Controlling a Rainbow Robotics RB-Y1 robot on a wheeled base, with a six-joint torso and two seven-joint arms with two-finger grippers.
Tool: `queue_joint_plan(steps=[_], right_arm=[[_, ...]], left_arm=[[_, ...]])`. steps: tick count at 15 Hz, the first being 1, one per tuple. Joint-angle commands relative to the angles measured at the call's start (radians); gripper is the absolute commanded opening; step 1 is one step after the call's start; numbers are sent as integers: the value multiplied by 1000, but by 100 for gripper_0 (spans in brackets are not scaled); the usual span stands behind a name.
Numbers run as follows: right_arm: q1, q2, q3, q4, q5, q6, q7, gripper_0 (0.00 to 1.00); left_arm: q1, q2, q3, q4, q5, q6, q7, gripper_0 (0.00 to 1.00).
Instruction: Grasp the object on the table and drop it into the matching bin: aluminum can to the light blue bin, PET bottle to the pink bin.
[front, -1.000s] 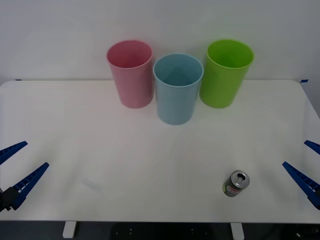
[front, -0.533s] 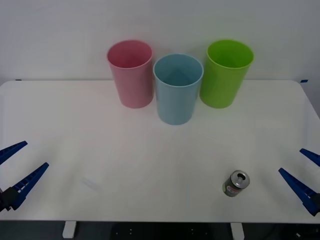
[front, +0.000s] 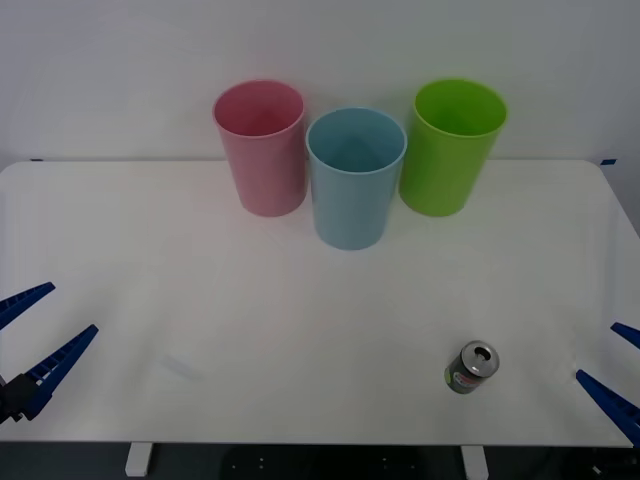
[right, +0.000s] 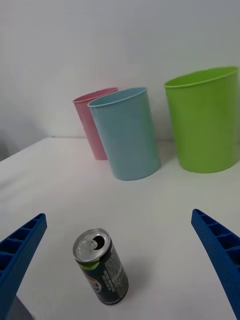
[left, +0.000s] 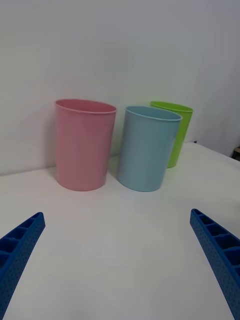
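Our right gripper (front: 620, 375) had dropped lower and rightward since the earlier frame, fingers spread wide and empty. The aluminum can (front: 471, 367) stood unmoved on the table (front: 300, 300). Our left gripper (front: 35, 335) stayed parked, also wide open.

Bright, even light all round; the table (front: 200, 300) barely shows soft shadows under the bins, no glare, everything sharp.

Can (right: 101, 271): label carried green and red marks on a dark body, but no word or number could be made out.
Pink bin (front: 262, 146): plain, no writing.
Light blue bin (front: 353, 178): plain, no writing.
Green bin (front: 450, 146): plain, no writing.
Table (front: 200, 290): no signs or labels.
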Motion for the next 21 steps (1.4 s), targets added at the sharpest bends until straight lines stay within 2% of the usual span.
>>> queue_joint_plan(steps=[1,6,11,15,17,21], right_arm=[[26,-2,-1,0,-1,-18,26,100],[75,-2,2,3,0,-15,129,100],[98,-2,25,20,13,-16,173,100],[80,-2,54,92,42,-31,224,100],[63,-2,69,129,42,-25,292,100],[14,-2,106,213,51,-36,319,100]], left_arm=[[0,0,0,0,0,0,0,100],[0,0,0,0,0,0,0,100],[0,0,0,0,0,0,0,100],[0,0,0,0,0,0,0,100],[0,0,0,0,0,0,0,100],[0,0,0,0,0,0,0,100]])
